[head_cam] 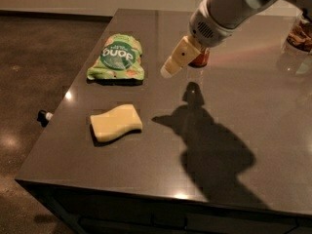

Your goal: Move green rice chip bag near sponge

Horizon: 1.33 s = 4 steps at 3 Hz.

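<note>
Dark, glossy desk (122,174) seen from its near corner, with a polished brown floor (29,72) alongside. The sponge (115,123), pale yellow with a wavy outline, lies flat near the desk's left edge. The green rice chip bag (117,57) lies flat on the desk beyond the sponge and apart from it, round dark logo facing up. The hand (168,71), cream-coloured on a white arm (229,9) entering from the upper right, hangs above the desk beyond and to the right of the sponge, clear of the bag. It carries nothing, and whether it is open or closed cannot be told from this angle. Behind the hand, farther right of the sponge, stands what appears to be a red can (202,59), mostly hidden. The arm's shadow (214,150) falls on the desk right of the sponge. A small dark object (44,116) with a white tip lies on the floor left of the sponge.
</note>
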Each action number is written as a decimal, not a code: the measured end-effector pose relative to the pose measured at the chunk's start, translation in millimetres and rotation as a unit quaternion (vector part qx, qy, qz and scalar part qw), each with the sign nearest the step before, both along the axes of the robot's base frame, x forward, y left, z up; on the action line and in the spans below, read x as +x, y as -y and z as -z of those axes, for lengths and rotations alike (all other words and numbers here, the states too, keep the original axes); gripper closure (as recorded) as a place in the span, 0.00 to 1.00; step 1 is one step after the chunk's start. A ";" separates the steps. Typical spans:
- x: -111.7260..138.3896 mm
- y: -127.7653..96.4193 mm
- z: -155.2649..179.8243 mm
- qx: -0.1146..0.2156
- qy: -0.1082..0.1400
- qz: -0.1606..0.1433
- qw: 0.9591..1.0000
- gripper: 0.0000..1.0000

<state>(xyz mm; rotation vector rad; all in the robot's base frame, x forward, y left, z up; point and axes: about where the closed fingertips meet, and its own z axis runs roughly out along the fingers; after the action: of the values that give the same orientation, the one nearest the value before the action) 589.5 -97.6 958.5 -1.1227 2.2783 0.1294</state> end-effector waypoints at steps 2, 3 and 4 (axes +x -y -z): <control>15.7 -11.9 2.3 0.041 0.009 0.060 0.997 0.00; 12.3 -18.6 6.3 0.044 0.010 0.042 0.998 0.00; 17.7 -42.7 11.6 0.054 0.014 0.022 0.998 0.00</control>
<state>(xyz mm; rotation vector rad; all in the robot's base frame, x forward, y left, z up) 607.2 -54.8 946.9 -1.0124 2.2421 0.2166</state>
